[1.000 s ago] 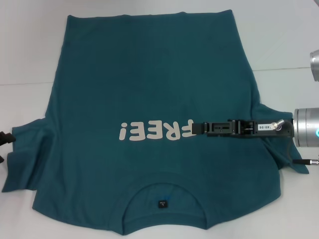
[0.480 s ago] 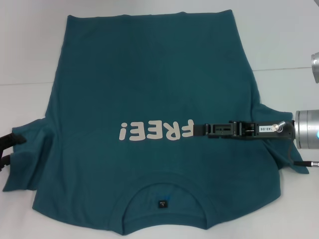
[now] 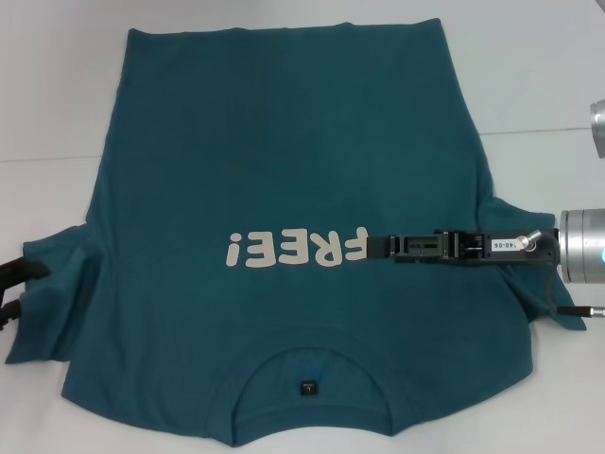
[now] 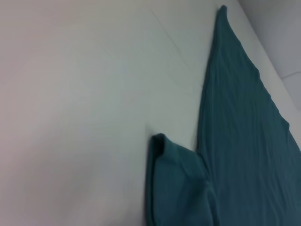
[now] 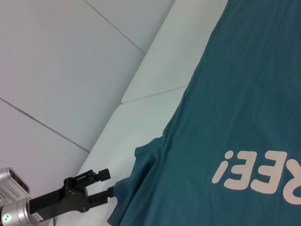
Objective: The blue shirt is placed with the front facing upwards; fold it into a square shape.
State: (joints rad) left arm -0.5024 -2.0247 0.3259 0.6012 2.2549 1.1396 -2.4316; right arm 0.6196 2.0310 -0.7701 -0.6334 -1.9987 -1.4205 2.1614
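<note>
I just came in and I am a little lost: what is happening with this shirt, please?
A two-armed robot is about to fold a blue shirt, which lies flat and face up on the white table, not yet folded. The left hand, fingers open, is at the edge of one sleeve. The right hand reaches over the shirt's middle, beside the FREE! lettering.

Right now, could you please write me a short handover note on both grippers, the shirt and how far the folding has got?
Left gripper: open, at the tip of the shirt's left sleeve, not visibly gripping it.
Right gripper: reaches over the chest, tip beside the "FREE!" print; it is open.
Shirt: spread flat on the white table, front up, collar nearest the robot, both sleeves out and rumpled.
Done: no fold visible.
Left: the whole fold into a square.
</note>
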